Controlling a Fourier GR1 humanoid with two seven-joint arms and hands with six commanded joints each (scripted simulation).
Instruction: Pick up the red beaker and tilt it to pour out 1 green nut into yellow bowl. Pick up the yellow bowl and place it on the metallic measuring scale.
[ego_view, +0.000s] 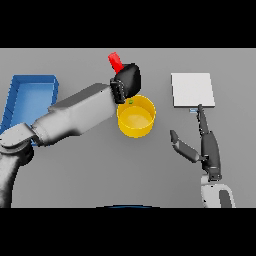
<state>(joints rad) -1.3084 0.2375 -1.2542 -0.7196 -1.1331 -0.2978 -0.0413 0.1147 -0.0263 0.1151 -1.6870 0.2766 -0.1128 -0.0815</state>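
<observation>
My left hand (129, 79) is shut on the red beaker (115, 61), holding it tilted above the far rim of the yellow bowl (136, 119). Only the beaker's upper end shows past the hand. A small green nut (131, 102) shows just at the bowl's far inner edge, below the hand. The metallic measuring scale (193, 90) lies flat to the right of the bowl. My right hand (206, 145) rests open near the table's front right, its fingers stretched toward the scale's near edge and its thumb spread toward the bowl.
A blue tray (22, 102) stands at the left edge of the table, partly behind my left arm. The left forearm crosses the table from lower left up to the bowl.
</observation>
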